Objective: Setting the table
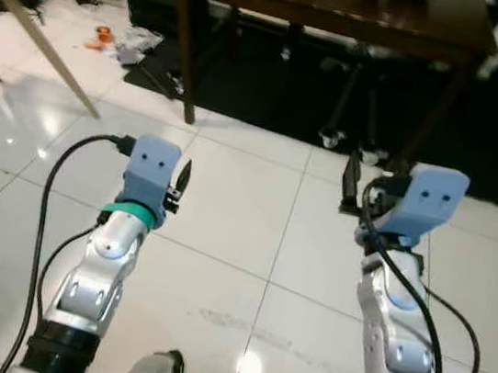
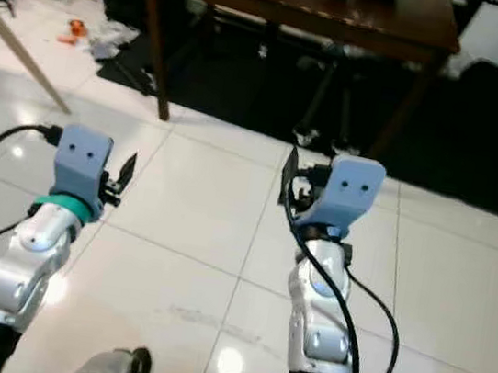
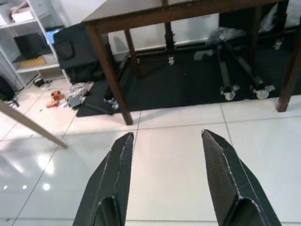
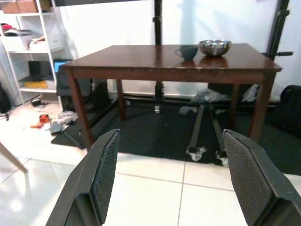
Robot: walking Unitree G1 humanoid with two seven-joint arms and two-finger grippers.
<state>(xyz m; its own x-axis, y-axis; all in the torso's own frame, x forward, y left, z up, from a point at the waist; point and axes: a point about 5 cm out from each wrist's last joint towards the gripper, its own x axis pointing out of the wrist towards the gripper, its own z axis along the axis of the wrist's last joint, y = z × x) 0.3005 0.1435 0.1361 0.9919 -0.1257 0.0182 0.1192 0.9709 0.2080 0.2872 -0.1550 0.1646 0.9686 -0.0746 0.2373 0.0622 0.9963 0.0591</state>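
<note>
Nearest to us, both silver arms reach forward over the white tiled floor (image 1: 246, 205), each capped by a pale blue wrist housing. The left pincer (image 3: 167, 141) hangs above the tiles with its two black fingers (image 3: 117, 174) spread wide apart and nothing between them. The right pincer (image 4: 171, 141) is likewise held above the floor, its fingers (image 4: 106, 169) parted and empty. Black cables run along both forearms.

Beyond the pincers, a black mat (image 4: 155, 132) lies under a dark brown wooden worktop (image 4: 141, 59) on four legs. Between those legs we see a black wheeled stand (image 4: 202, 136) resting on the mat.

A little right of the middle of the worktop stand the task's things: a dark cup (image 4: 188, 52) and, just beside it, a shiny metal bowl (image 4: 215, 47). Both are upright and well apart from either pincer.

To the robot's left, a slanted pale wooden leg (image 1: 46, 47) of a second table crosses the tiles. Past it, small clutter, including an orange item (image 3: 55, 95), lies on the floor near the mat's edge. Farthest back on that side, white shelves (image 4: 28, 52) hold boxes against the wall.
</note>
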